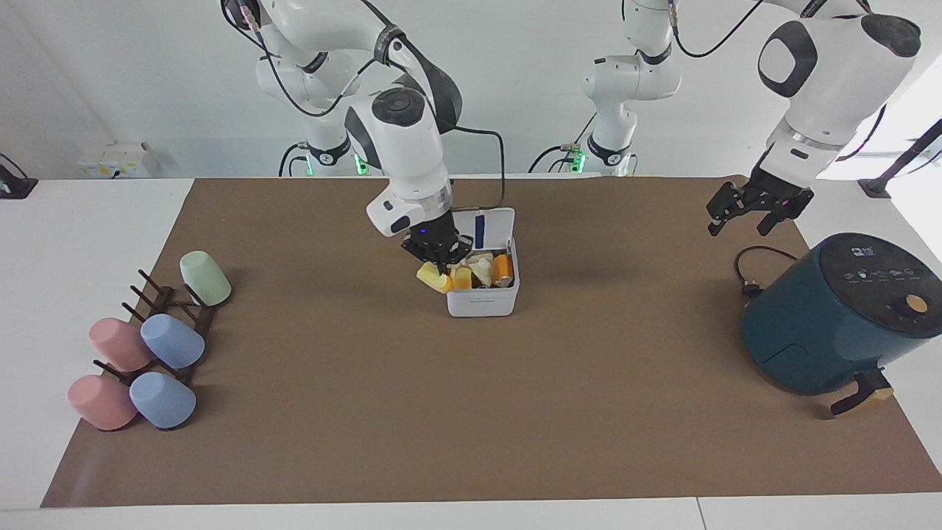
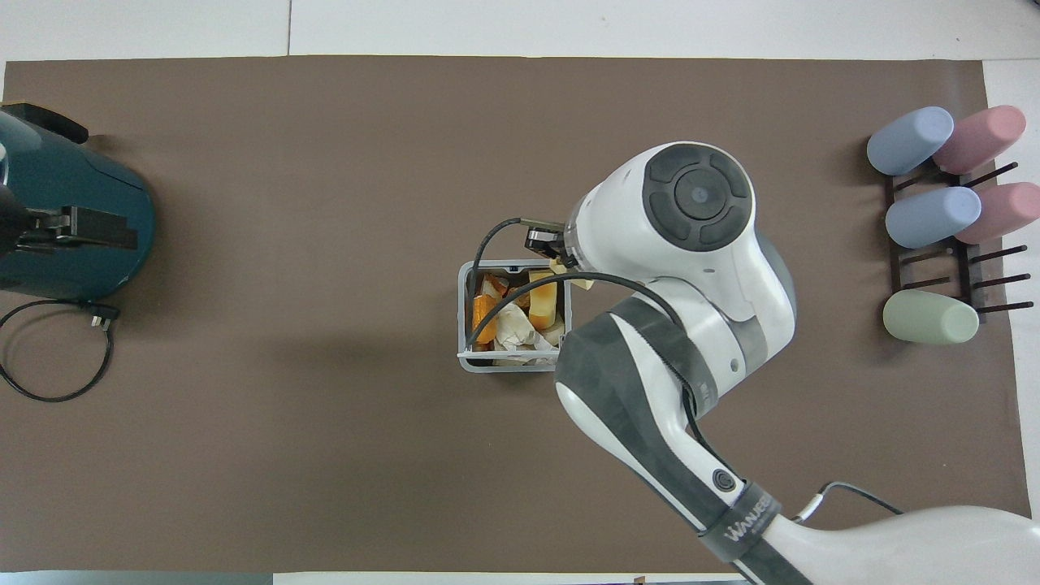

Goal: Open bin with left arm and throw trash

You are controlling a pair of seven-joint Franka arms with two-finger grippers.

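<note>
The white bin (image 1: pixel 482 303) stands mid-mat with its lid (image 1: pixel 494 223) open and upright, blue strip showing. Inside it lie an orange cylinder (image 1: pixel 502 269), a crumpled tissue (image 1: pixel 482 269) and a yellow piece (image 1: pixel 462 277). My right gripper (image 1: pixel 438 259) is shut on a yellow wedge with an orange edge (image 1: pixel 434 280), held over the bin's rim at the right arm's end. In the overhead view the right gripper (image 2: pixel 546 244) is over the bin (image 2: pixel 464 341), and the wedge is mostly hidden. My left gripper (image 1: pixel 745 219) is open and empty, raised beside the air fryer; it also shows overhead (image 2: pixel 122 236).
A dark teal air fryer (image 1: pixel 831 324) with its cord (image 1: pixel 758 269) stands at the left arm's end, also seen overhead (image 2: pixel 81 183). A rack of pastel cups (image 1: pixel 147 346) sits at the right arm's end, also seen overhead (image 2: pixel 934 219).
</note>
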